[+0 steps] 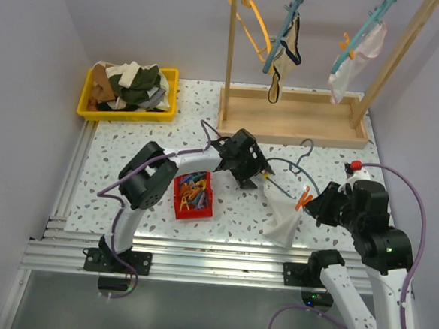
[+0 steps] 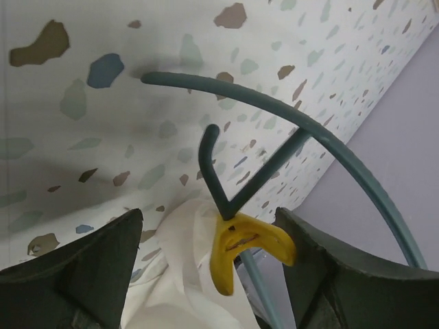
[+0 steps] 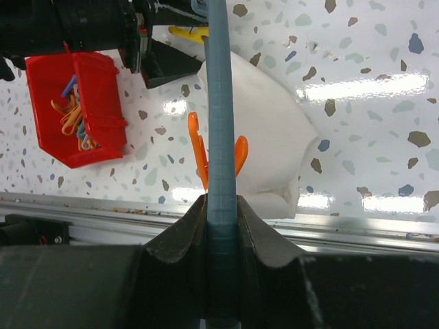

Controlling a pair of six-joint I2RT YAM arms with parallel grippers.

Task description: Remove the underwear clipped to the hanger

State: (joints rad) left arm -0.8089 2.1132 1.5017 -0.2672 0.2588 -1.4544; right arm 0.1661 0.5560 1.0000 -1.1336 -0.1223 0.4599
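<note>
- The right gripper (image 3: pixel 221 205) sits near the right end of the table's near edge. Its fingers (image 3: pixel 180 236) are closed narrow on the teal hanger (image 3: pixel 221 103), pinching the bar from both sides.
- The underwear (image 1: pixel 283 218), white, hangs from that bar. Its lower end droops onto the tabletop close to the near edge, right of centre.
- An orange clip (image 3: pixel 199 154) straddles the bar just beyond the right fingers and pins the cloth there.
- A yellow clip (image 2: pixel 236 250) holds the cloth at the other end of the bar, where the wire bends.
- The left gripper (image 2: pixel 212 226) is at that end, near the table's centre. Its jaws stand wide, with the yellow clip between them and close to the right-hand finger. Whether they touch is unclear.
- The hanger's hook (image 1: pixel 305 148) points toward the far edge.
- A red bin (image 1: pixel 178 199) of coloured clips rests left of centre, beside the left arm's forearm.
- A wooden rack (image 1: pixel 293 128) stands along the far edge toward the right corner. Two hangers with garments (image 1: pixel 284 52) hang on it.
- A yellow bin (image 1: pixel 125 115) heaped with clothes sits in the far left corner.
</note>
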